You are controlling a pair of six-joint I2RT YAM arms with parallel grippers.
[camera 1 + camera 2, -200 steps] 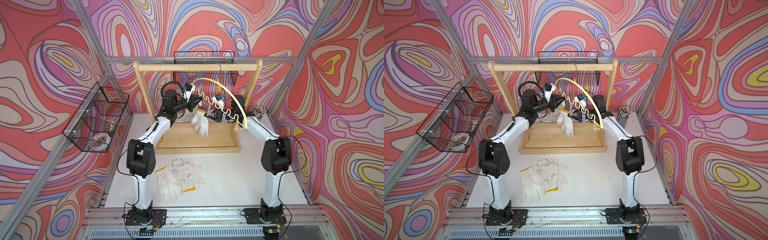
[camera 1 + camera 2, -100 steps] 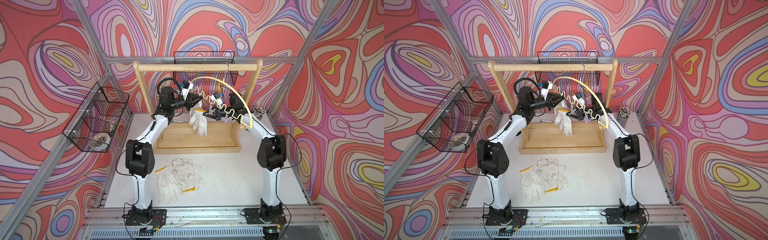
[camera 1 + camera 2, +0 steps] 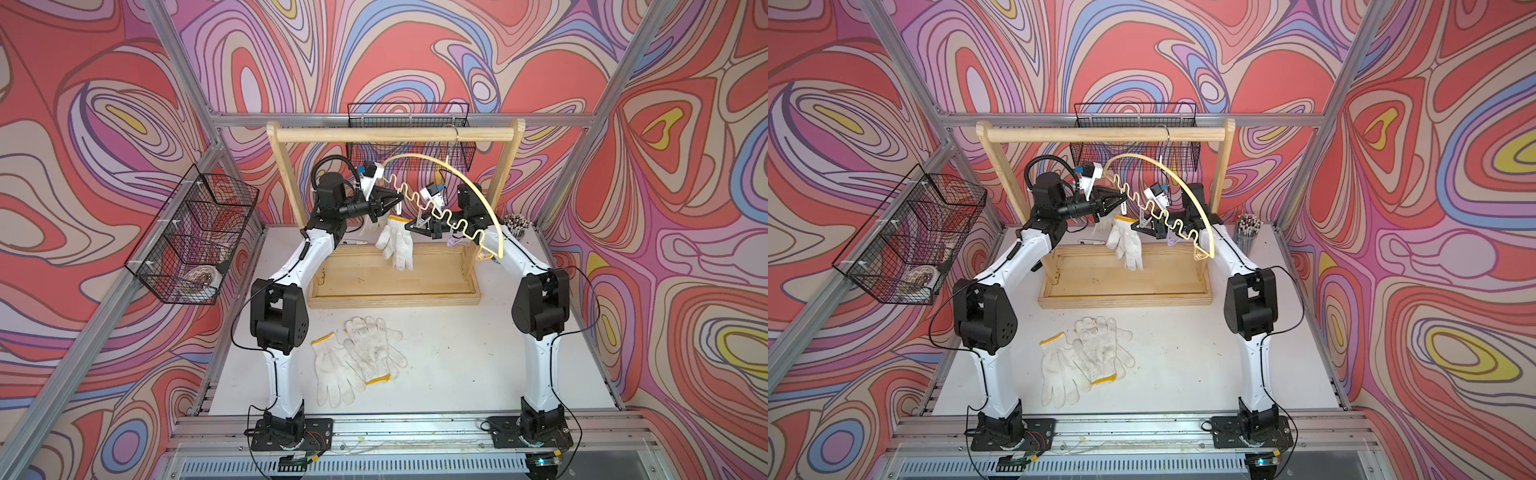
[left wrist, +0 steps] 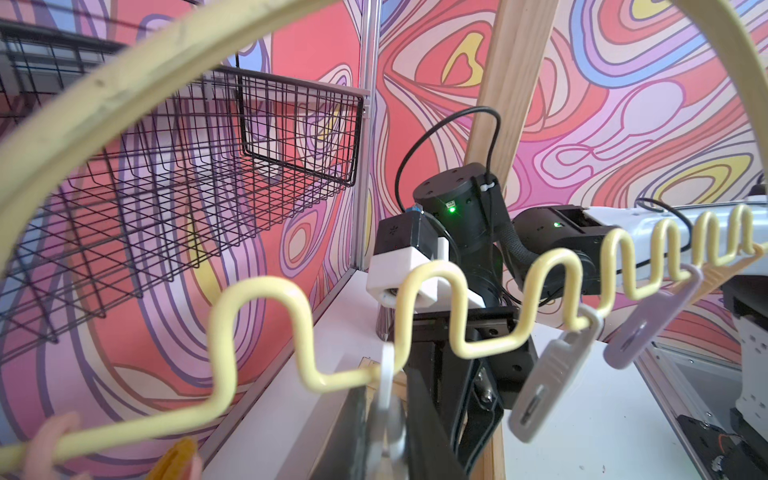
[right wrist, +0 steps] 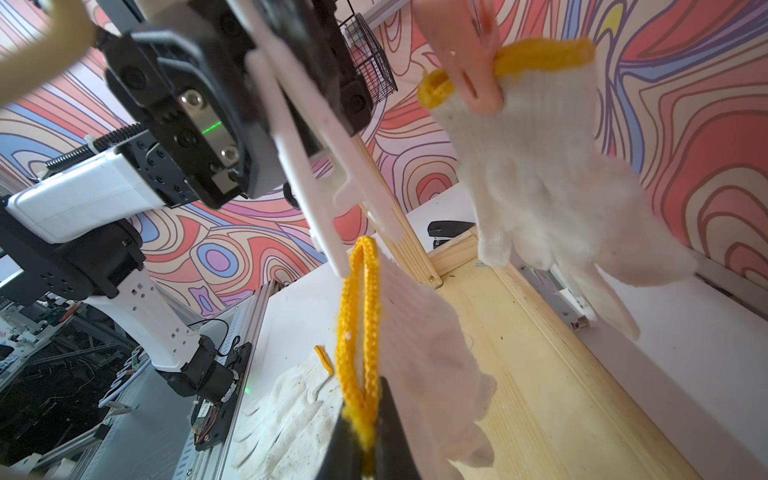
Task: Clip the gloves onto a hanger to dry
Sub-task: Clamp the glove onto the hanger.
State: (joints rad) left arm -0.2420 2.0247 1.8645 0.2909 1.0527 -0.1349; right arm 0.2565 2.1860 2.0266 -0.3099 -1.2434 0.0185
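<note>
Yellow-edged white knit is what the right gripper has between its black jaws. They are clenched on the cuff of one glove, which hangs down from them above the wooden base. Just beside it, the left gripper is closed on a white clip that dangles from the wavy bar of the hanger. The tip of this clip is very near the held cuff, but we cannot tell if they touch.

The hanger hangs by its metal hook on the wooden rail and is tilted, with the end at the left arm higher. A second glove hangs by its cuff from a pink clip, just beside the first. Two more gloves lie overlapped on the white table, well apart from both grippers. A grey clip and a lilac clip hang free on the bar. A wire basket is behind the rail.

The gloves are soft, ribbed and a little soiled. The hanger is thin, smooth and pale yellow.
</note>
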